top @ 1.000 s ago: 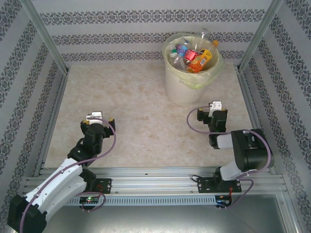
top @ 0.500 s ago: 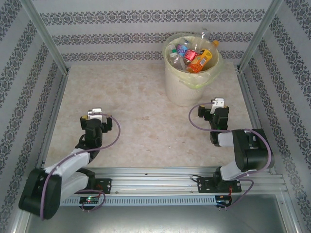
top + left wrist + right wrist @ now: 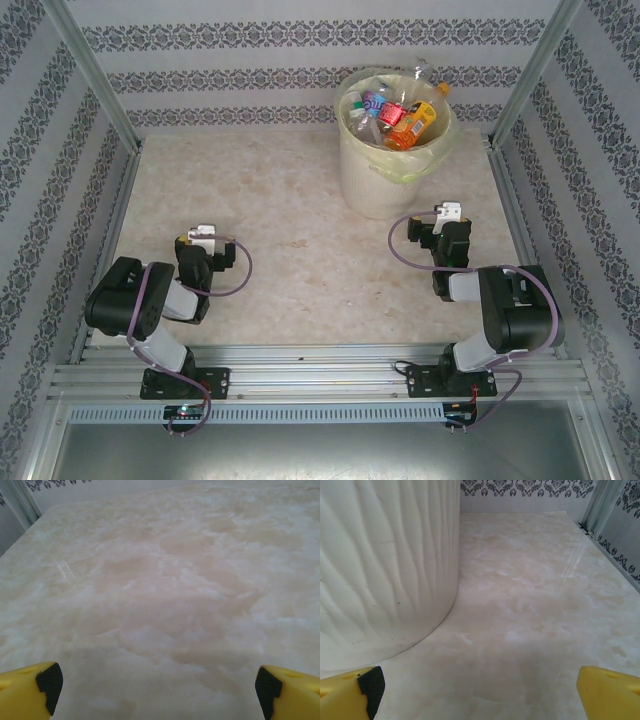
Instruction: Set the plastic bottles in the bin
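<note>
Several plastic bottles (image 3: 400,118) with red, orange and blue labels lie piled inside the bin (image 3: 385,185), a cream-white bucket with a pale green liner at the back of the table. My right gripper (image 3: 445,218) stands open just in front of the bin's right side. In the right wrist view the bin's ribbed wall (image 3: 385,565) rises close on the left, and bare table lies between the yellow fingers of the right gripper (image 3: 480,687). My left gripper (image 3: 203,238) is open low over the left front of the table, with nothing between its fingers (image 3: 159,687).
The marble-patterned table (image 3: 290,210) is framed by patterned walls and metal posts (image 3: 95,85). A metal rail (image 3: 320,365) with the arm bases runs along the near edge. Purple cables loop beside both wrists.
The left arm has folded back, its elbow swinging up to the right while its gripper stayed near the same spot. The right gripper has edged slightly toward the bin.
</note>
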